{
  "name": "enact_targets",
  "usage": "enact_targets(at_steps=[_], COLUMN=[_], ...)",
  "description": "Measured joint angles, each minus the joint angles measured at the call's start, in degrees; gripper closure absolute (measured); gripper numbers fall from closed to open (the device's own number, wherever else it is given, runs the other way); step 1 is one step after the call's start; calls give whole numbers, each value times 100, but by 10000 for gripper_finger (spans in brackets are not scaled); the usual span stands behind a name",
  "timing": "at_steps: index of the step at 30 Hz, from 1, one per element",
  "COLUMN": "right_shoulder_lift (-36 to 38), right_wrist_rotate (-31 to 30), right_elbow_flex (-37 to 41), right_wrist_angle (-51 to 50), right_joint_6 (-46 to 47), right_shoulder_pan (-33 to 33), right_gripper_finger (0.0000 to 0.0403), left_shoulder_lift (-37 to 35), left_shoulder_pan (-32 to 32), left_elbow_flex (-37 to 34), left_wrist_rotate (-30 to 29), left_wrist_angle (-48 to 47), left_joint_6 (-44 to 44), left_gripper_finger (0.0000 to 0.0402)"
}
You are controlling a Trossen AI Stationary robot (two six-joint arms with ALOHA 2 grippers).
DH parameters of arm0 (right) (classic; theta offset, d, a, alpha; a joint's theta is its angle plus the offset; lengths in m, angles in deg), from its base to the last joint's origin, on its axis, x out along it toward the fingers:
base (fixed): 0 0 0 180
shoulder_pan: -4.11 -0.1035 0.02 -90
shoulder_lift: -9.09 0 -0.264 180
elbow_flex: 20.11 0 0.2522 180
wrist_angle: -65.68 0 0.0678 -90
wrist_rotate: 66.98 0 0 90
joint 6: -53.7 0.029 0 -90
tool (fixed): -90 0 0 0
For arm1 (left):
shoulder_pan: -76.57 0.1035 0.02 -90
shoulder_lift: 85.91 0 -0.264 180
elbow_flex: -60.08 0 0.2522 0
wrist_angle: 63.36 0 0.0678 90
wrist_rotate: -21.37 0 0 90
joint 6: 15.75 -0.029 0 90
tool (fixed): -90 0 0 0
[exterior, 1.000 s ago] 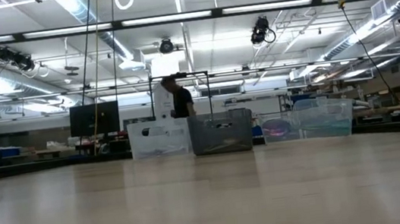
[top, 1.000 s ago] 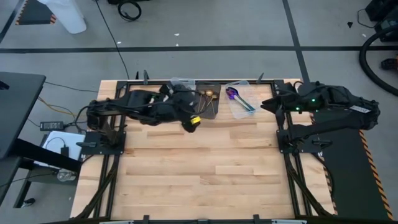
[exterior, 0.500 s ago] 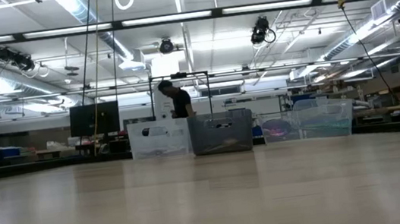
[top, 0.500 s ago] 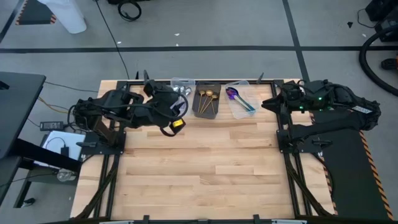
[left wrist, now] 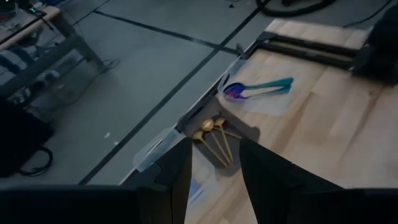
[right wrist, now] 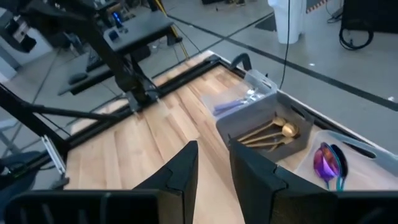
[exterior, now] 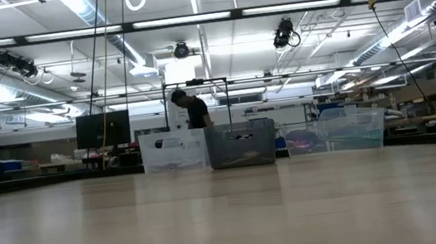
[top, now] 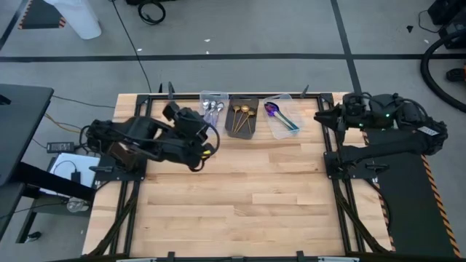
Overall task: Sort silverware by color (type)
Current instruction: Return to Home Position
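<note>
Here's the board from above: all the silverware sits in the row of bins at upper centre of the high view, with silver spoons [top: 212, 109] in the left clear bin [top: 204, 97], gold spoons [top: 242, 116] in the dark bin [top: 252, 129] beside it, and rainbow spoons [top: 279, 115] in the right clear bin [top: 275, 129]. No spoon shows on the bare wood of the table [top: 240, 196], as far as I can make out from this height, so the sorting looks done and what remains is getting the arms home. The left gripper [top: 204, 148] hangs at centre left, just below and left of the bins, fingers parted and holding nothing; its wrist view looks between them at the gold spoons [left wrist: 214, 134] and the rainbow spoons [left wrist: 258, 89]. The right gripper [top: 325, 118] waits at upper right, tucked over its base, likewise spread and empty. To finish cleanly, I'd say the left arm should fold back toward its base on the left and keep well above the bin rims. It should not swing its wrist across the row, since a nudge could tip these light bins. Far behind the table in the low view, a person [exterior: 192, 109] stands well out of reach.
</note>
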Motion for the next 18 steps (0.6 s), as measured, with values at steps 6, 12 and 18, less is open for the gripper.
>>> enact_targets(at_steps=[6, 12, 18], right_shoulder_lift=[189, 435, 645], right_wrist_rotate=[185, 481, 501], right_elbow_flex=[627, 1223, 1501], right_wrist_angle=[334, 903, 1060], right_joint_6=[176, 449, 747], right_shoulder_pan=[-2, -2, -7], right_gripper_finger=[300, 300, 300], left_shoulder_lift=[-226, -1121, -2409], left_shoulder_pan=[136, 298, 429], left_elbow_flex=[-907, -2275, -4107], left_wrist_rotate=[446, 1008, 1381], left_wrist_angle=[370, 1562, 3480], left_joint_6=[-16, -260, -456], left_gripper_finger=[260, 260, 261])
